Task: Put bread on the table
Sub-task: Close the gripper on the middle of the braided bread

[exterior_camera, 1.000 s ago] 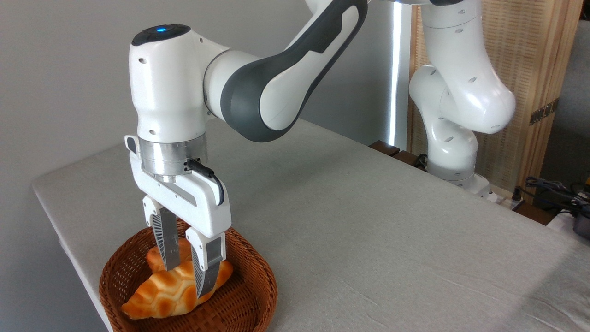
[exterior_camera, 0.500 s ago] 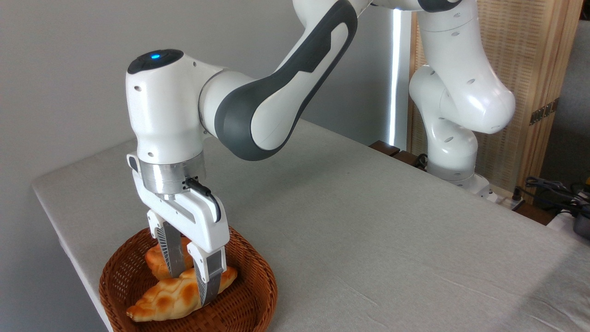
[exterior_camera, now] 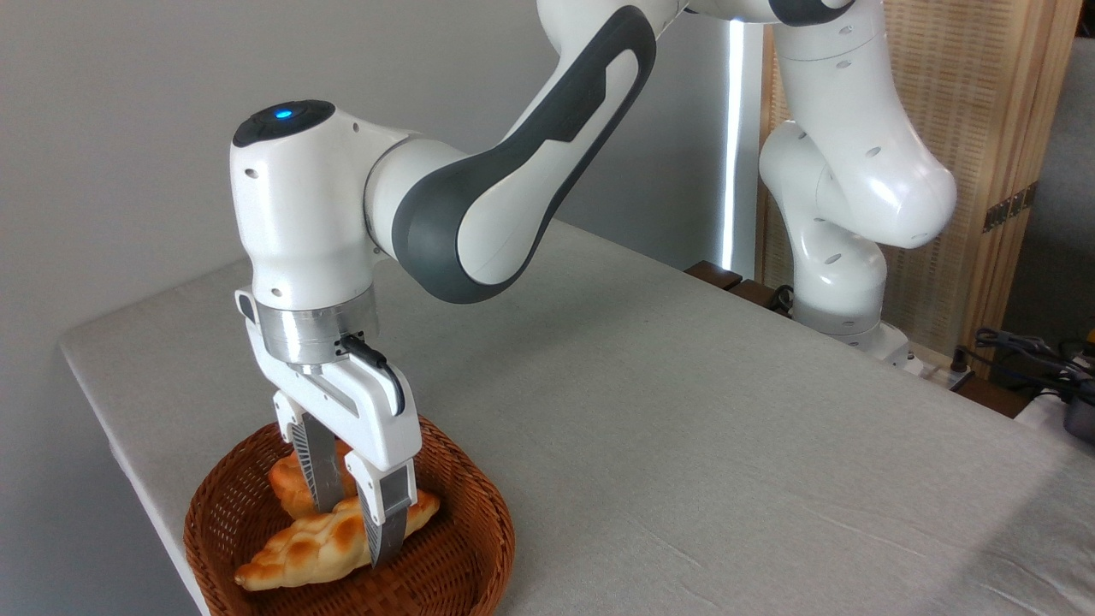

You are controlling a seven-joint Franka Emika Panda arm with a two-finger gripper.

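Observation:
The bread [exterior_camera: 299,552], a long braided golden loaf with pale seams, lies in the brown wicker basket [exterior_camera: 492,535] at the table's near left corner. My gripper [exterior_camera: 355,535] reaches down into the basket with one finger on each side of the loaf's right half. The jaws stand open around the loaf, and the front finger [exterior_camera: 385,518] hides part of it. The table [exterior_camera: 684,428] has a light grey cloth surface stretching right and back from the basket.
A second orange bun [exterior_camera: 287,483] lies in the basket behind the loaf, partly hidden by the rear finger. The arm's base [exterior_camera: 843,299] stands at the table's far right edge. Cables [exterior_camera: 1026,351] lie beyond it. The table's left edge runs close beside the basket.
The gripper has dropped lower into the basket, so its fingers now straddle the loaf deeper. The loaf shifted and rolled slightly.

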